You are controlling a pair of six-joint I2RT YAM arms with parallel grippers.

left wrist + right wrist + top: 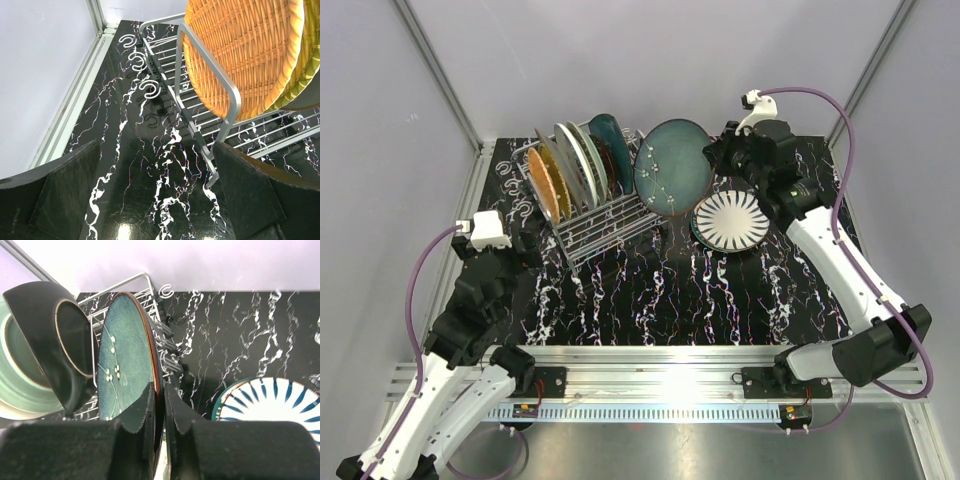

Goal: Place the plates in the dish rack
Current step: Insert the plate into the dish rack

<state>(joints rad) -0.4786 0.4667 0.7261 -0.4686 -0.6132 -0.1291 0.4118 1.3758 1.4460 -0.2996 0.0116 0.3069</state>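
Note:
The silver wire dish rack [603,222] stands at the back left of the table with several plates upright in it, an orange woven one [542,185] at its left end and a dark one [612,140] at its right. My right gripper [720,160] is shut on the rim of a teal plate with white flowers [672,167], held on edge at the rack's right end. In the right wrist view the gripper [160,395] pinches that teal plate [125,355] beside the dark plate [65,340]. A white plate with dark radial stripes [731,220] lies flat on the table. My left gripper [155,185] hangs open over bare table, left of the rack [220,75].
The table is black marble with white veins [650,290]. White hooks [135,60] stick out from the rack's left side. Grey walls with metal posts [440,70] close in the back and sides. The orange woven plate [245,45] leans over the rack's left rail.

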